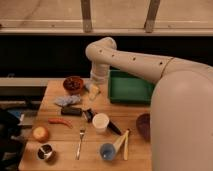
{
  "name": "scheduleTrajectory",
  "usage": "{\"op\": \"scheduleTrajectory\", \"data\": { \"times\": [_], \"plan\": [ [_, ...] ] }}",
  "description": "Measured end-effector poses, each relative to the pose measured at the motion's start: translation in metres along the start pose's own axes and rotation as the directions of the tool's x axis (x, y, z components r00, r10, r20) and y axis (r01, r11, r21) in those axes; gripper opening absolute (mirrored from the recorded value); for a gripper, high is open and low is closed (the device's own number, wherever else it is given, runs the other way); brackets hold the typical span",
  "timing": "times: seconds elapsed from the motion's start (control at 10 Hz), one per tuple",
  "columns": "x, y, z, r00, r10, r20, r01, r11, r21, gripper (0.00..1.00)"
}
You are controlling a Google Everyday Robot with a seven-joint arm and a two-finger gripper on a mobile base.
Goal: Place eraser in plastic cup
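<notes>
The eraser [71,111] is a dark bar lying flat on the wooden table [60,160], left of centre, just in front of a grey cloth [66,100]. The light-blue plastic cup [107,151] stands upright near the front edge, well to the right of and nearer than the eraser. My gripper [95,87] hangs from the white arm [130,60] over the back of the table. It is above a pale pad [92,91], behind and to the right of the eraser, and apart from it.
A white cup [100,122] stands between eraser and plastic cup, with a small black stubby item [89,114] beside it. Also here: green tray [130,87], brown bowl [73,83], purple bowl [144,125], metal cup [45,151], fork [80,142], red chili [60,121], orange fruit [40,133], wooden sticks [123,142].
</notes>
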Motion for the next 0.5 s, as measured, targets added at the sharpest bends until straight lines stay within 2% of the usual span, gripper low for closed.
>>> {"op": "scheduleTrajectory", "data": {
  "times": [0.2, 0.3, 0.5],
  "plan": [
    [-0.044, 0.030, 0.009, 0.992, -0.115, 0.049, 0.116, 0.993, -0.005, 0.80],
    [-0.058, 0.040, 0.015, 0.985, -0.159, 0.061, 0.160, 0.987, -0.009, 0.80],
    [-0.090, 0.060, 0.031, 0.969, -0.233, 0.083, 0.237, 0.971, -0.039, 0.80]
  ]
}}
